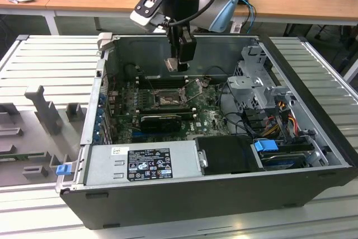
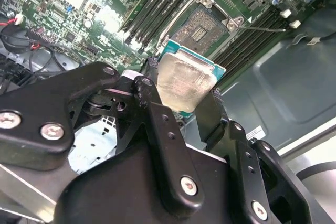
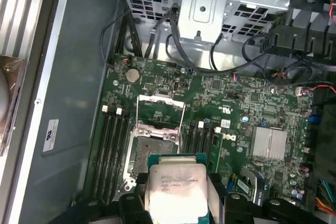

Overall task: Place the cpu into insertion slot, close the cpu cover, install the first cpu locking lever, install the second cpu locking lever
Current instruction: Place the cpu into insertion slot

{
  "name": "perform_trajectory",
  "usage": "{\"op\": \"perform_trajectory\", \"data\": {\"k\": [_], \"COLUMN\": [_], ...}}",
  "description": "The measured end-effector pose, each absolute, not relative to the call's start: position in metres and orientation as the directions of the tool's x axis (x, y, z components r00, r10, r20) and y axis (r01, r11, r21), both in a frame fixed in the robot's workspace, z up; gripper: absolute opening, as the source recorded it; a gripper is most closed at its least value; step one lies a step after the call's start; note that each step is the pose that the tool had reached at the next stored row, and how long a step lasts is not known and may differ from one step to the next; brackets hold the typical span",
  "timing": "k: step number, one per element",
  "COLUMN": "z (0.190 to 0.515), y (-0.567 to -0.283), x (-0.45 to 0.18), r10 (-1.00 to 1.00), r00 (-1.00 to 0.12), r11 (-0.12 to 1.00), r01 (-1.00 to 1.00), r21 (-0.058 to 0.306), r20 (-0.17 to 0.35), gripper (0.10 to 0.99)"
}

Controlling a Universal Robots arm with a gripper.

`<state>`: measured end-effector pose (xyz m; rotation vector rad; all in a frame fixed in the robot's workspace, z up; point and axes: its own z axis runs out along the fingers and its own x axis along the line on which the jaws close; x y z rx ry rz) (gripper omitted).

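My gripper (image 1: 179, 66) hangs inside the open computer case, shut on the cpu (image 2: 184, 81), a pale silvery square chip on a green edge. Its black fingers (image 2: 153, 106) clamp two opposite sides of the chip. The cpu (image 3: 176, 186) hovers above the motherboard, near one edge of the insertion slot (image 3: 152, 151), whose dark centre lies bare. The cpu cover (image 3: 160, 111), a metal frame with a cut-out centre, is flipped open on the slot's right side in the exterior view. A thin metal lever (image 2: 265, 27) sticks out beside the insertion slot (image 2: 202, 27).
Long black memory slots (image 3: 113, 148) flank the socket on both sides. A metal drive cage (image 1: 254, 79) with cables (image 1: 274, 117) fills the case on the exterior view's right. The power supply (image 1: 142, 162) lies along the near wall. Grey fixtures (image 1: 47, 110) stand outside the case.
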<state>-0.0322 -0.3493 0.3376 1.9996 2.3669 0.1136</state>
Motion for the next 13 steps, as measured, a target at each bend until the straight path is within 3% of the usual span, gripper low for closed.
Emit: {"op": "perform_trajectory", "data": {"k": [13], "z": [0.3347], "y": [-0.3492], "x": [-0.0321], "r10": [0.996], "r00": [-0.084], "r11": [0.082], "r01": [0.993], "r21": [0.082], "r20": [0.016], "gripper": [0.529]}}
